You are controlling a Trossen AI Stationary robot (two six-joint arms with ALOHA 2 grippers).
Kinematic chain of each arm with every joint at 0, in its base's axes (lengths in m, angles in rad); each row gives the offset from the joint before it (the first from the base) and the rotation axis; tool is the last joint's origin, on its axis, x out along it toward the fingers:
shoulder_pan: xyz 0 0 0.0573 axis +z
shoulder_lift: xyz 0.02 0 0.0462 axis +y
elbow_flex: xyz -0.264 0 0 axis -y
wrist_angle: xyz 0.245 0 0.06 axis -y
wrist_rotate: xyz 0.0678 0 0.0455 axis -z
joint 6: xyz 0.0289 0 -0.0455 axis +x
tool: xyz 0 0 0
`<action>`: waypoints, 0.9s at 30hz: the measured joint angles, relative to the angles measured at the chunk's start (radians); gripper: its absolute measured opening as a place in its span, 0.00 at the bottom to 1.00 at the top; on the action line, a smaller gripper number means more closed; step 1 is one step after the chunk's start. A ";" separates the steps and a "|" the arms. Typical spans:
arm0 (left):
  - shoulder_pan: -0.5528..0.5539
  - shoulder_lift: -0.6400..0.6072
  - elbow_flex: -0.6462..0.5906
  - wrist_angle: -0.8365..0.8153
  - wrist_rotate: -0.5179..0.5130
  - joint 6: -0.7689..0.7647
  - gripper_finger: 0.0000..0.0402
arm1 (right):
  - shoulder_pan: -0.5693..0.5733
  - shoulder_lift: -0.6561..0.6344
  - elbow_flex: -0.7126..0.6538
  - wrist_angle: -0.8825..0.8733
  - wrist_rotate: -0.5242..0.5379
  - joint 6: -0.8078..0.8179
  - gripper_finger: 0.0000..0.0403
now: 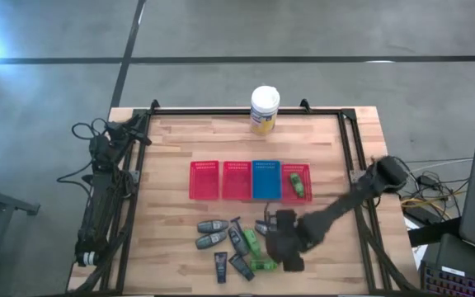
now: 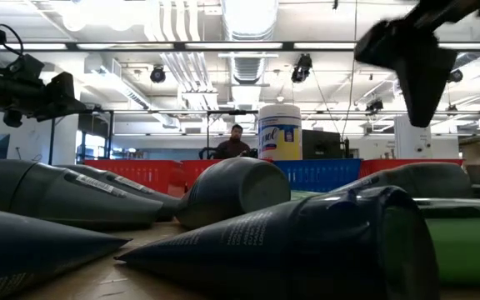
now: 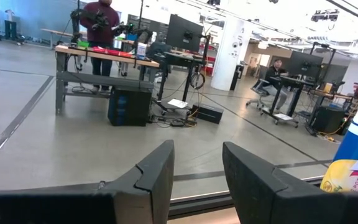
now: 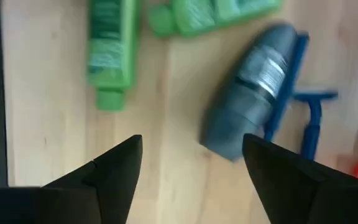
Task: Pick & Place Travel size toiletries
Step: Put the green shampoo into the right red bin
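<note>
One green bottle (image 1: 298, 183) lies in the rightmost red tray (image 1: 296, 168).

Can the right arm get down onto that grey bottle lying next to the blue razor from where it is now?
Probably yes. The right gripper hovers above the pile with its jaws open, and the grey bottle lies just ahead, top uncovered. The blue razor hugs one side, so a jaw might catch it.

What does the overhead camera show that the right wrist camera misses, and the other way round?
Only the overhead view: the whole table, four trays, the jar, a green bottle lying in the rightmost tray, and the left arm parked at the table's left edge.

Only the wrist view: a close look at a blue T-shaped stick against a grey bottle.

Both: the right pincer, open above the loose green bottles.
</note>
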 joint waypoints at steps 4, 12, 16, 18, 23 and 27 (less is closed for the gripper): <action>0.000 0.000 0.000 0.000 -0.001 0.000 0.36 | 0.056 0.028 0.023 0.043 0.063 0.003 0.74; 0.000 0.001 0.000 0.000 0.000 0.000 0.35 | 0.108 0.141 0.091 0.163 0.061 0.008 0.86; 0.000 0.002 0.000 0.000 0.000 0.000 0.36 | 0.110 0.188 0.127 0.158 0.059 0.074 0.89; 0.000 0.002 0.000 0.000 0.000 0.000 0.35 | 0.108 0.201 0.136 0.160 0.068 0.115 0.88; 0.000 0.002 0.000 0.000 0.000 0.000 0.35 | 0.108 0.239 0.137 0.158 0.080 0.189 0.82; 0.000 0.002 0.000 0.000 0.000 0.000 0.36 | 0.107 0.267 0.138 0.168 0.042 0.189 0.77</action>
